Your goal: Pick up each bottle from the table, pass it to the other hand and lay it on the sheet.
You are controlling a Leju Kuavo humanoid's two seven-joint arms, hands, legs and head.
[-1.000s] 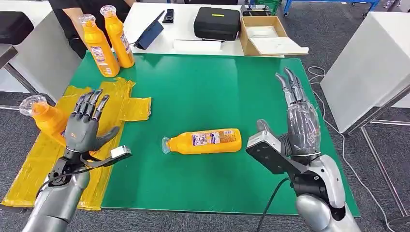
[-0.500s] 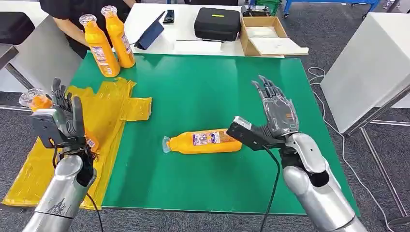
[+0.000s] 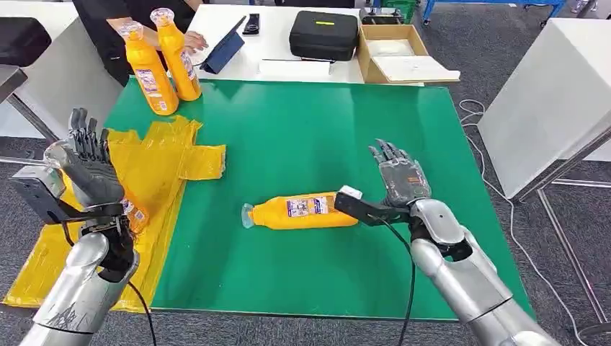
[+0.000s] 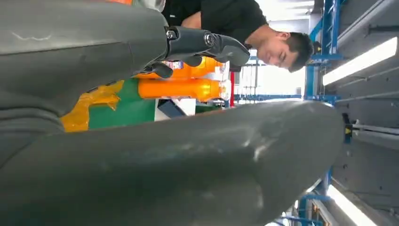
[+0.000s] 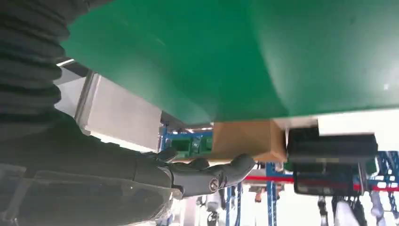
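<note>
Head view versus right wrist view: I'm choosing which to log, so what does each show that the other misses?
Head view alone: the lying bottle beside the right hand, two upright bottles, the yellow sheet and the left hand.

Right wrist view alone: the blue racking beyond the table.

Both: the green mat, the cardboard box, the black case and the right hand's spread fingers.

Left hand (image 3: 88, 169), right hand (image 3: 401, 176) open, empty.

Glossy plastic on a shiny counter

Beside the right hand (image 3: 400, 176), a shiny plastic bottle (image 3: 302, 210) lies on the smooth green counter (image 3: 310, 130); crinkled yellow sheet (image 3: 155, 162).
</note>
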